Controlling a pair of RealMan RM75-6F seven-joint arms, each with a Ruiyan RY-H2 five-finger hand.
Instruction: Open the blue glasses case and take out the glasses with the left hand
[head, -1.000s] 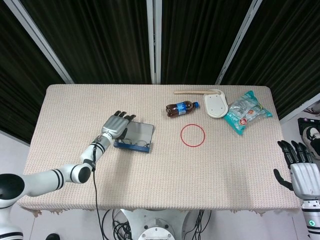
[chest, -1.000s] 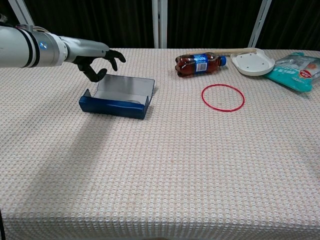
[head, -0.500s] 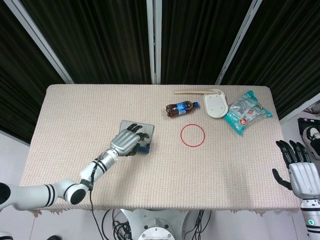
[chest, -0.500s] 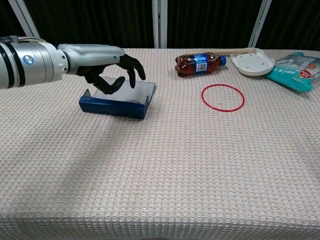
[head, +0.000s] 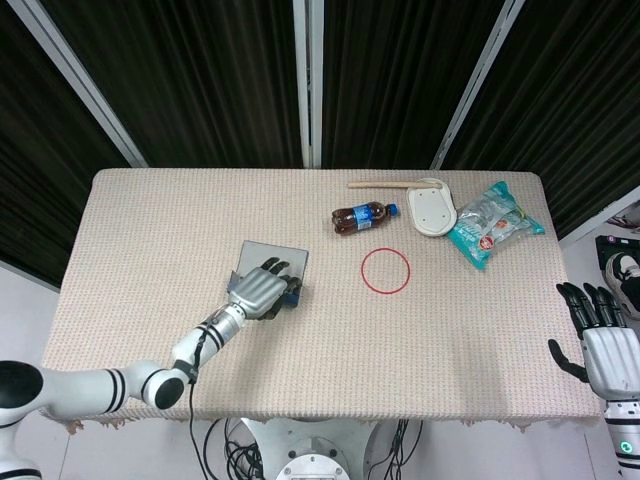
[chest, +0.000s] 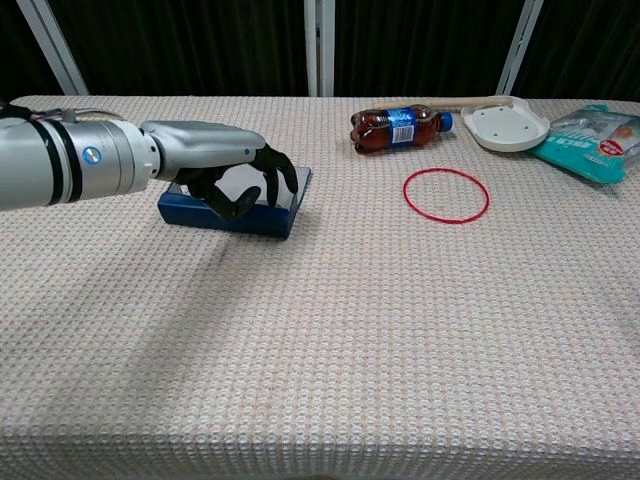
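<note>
The blue glasses case (head: 272, 257) lies open at the table's left centre, its grey lid tipped back. In the chest view its blue front wall (chest: 268, 222) faces me. My left hand (head: 260, 292) hangs over the case's tray, and the chest view shows this hand (chest: 235, 182) with its fingers curled down into the case. The hand hides the glasses, so I cannot tell whether it holds them. My right hand (head: 602, 338) stays off the table's right edge, fingers spread and holding nothing.
A cola bottle (head: 360, 216) lies on its side behind a red ring (head: 363, 271). A white dish (head: 432, 210), a wooden stick (head: 385, 184) and a teal snack bag (head: 490, 225) sit at the back right.
My left hand moved from the case's far left side over its tray and lowered, fingers curling into it. The glasses, visible earlier, are now covered. The right hand stayed put.
</note>
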